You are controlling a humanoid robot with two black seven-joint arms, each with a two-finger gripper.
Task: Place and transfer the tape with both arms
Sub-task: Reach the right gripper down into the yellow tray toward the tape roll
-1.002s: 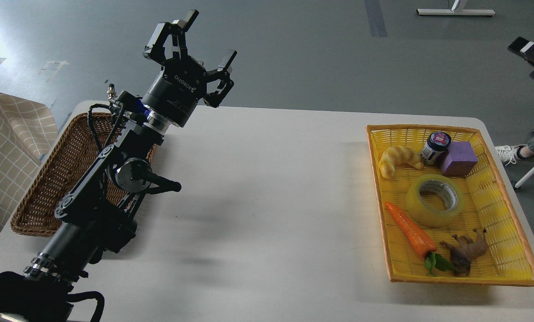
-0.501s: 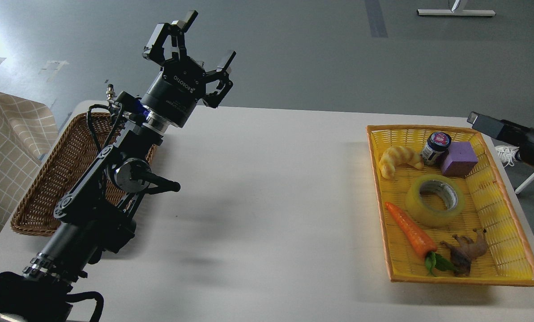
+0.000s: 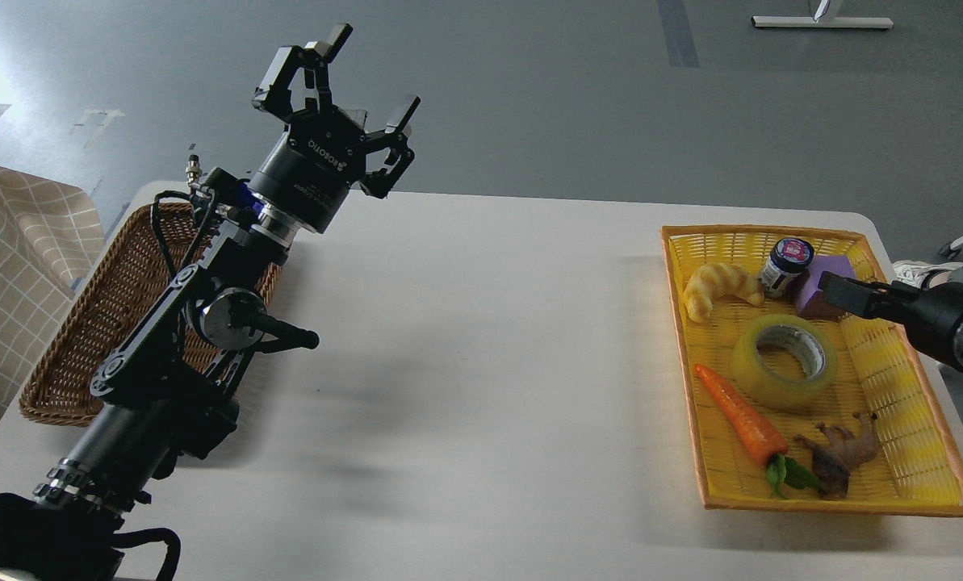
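Over the yellow tray (image 3: 945, 464) on the bench (image 3: 481, 363): right hand (image 3: 840, 292), finger state indiscernible, had newly advanced beside the tape lying flat, suggesting pickup; left hand (image 3: 332, 85) spread, raised, idle.

Left gripper (image 3: 337, 74) is showing white "ROBOTIQ" lettering on its black body; jar (image 3: 786, 267) lid label is reading illegible
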